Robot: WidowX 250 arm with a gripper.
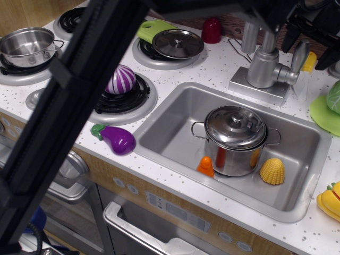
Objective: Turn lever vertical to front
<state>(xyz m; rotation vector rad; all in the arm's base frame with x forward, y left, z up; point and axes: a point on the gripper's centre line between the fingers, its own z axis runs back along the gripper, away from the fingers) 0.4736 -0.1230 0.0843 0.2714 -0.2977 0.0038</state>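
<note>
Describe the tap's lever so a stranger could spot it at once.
Behind the sink, a chrome tap stands on a square base. The lever is the short shiny paddle sticking up from its right side, unlike the tall spout tube.

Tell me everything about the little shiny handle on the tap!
The lever is a slim, shiny silver paddle with a rounded tip, metal by its look. It stands nearly upright, tip up, joined at the bottom by a short stub to the right side of the tap's round body, behind the sink. The robot's black tool sits at its top; whether they touch is unclear. Something yellow shows just behind it.
</note>
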